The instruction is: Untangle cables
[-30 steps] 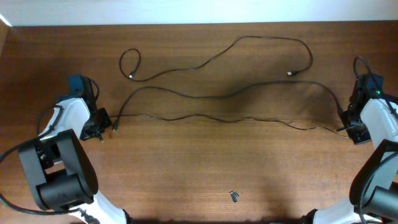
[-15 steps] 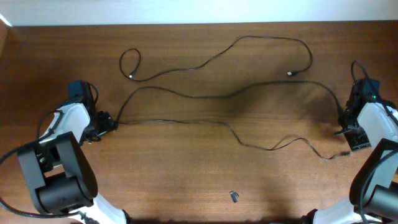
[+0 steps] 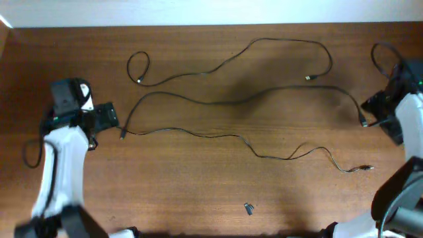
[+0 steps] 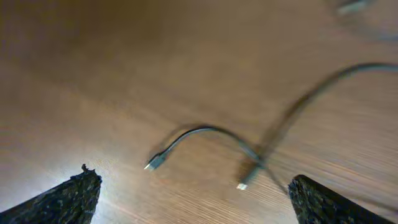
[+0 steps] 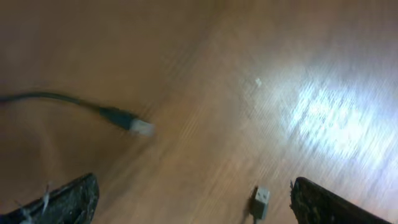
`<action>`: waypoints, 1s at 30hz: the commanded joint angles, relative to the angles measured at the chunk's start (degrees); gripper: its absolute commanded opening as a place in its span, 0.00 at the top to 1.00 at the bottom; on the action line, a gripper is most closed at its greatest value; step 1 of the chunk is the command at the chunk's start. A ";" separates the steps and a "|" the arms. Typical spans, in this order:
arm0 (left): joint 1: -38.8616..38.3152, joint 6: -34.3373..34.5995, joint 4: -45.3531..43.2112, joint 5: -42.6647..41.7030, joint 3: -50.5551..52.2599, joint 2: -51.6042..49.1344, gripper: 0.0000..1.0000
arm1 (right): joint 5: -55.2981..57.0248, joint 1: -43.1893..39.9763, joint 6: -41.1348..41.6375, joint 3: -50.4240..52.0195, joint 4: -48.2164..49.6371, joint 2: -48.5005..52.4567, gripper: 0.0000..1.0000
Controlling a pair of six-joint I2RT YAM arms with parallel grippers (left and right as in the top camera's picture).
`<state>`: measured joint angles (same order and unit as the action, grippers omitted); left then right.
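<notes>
Three thin black cables lie on the brown table, the lower two crossing near their left ends. The top cable [image 3: 291, 40] runs from a loop at the back left to a plug at the right. Below it, the middle cable [image 3: 198, 100] arcs across, and the lower cable [image 3: 205, 135] snakes to a plug [image 3: 365, 168] at the front right. My left gripper [image 3: 108, 118] is open just left of two plug ends [image 4: 154, 163] [image 4: 244, 185]. My right gripper [image 3: 371, 109] is open too, with one plug [image 5: 140, 129] ahead of it and another [image 5: 260, 200] near its right finger [image 5: 336, 205]. Neither holds anything.
A tiny dark loose piece [image 3: 248, 209] lies near the front middle. The arms' own thicker cords hang at the far left [image 3: 30, 155] and far right [image 3: 380, 53]. The table's back edge meets a white wall.
Both grippers have opened and let go of the lower cable's ends. That cable has gone slack, and its right end has dropped toward the front. Both arms have drawn back.
</notes>
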<state>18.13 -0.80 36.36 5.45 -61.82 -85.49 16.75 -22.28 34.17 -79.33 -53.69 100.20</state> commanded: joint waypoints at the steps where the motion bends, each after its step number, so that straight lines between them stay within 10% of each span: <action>1: -0.35 -7.91 0.33 -8.26 -0.15 10.03 0.01 | -9.05 -0.24 -14.32 -6.95 -2.19 -7.41 0.01; 10: -15.21 -8.31 9.03 -2.51 -0.15 23.10 0.01 | -18.58 5.40 -28.65 -9.20 -4.04 -30.82 0.01; 30: -22.91 -0.07 7.91 6.38 -0.15 23.10 0.01 | -21.09 10.27 -35.45 -9.18 -0.13 -18.25 0.01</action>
<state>-4.56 -1.85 44.34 11.03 -61.80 -62.57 -4.01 -12.21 -0.86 -87.92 -55.16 80.99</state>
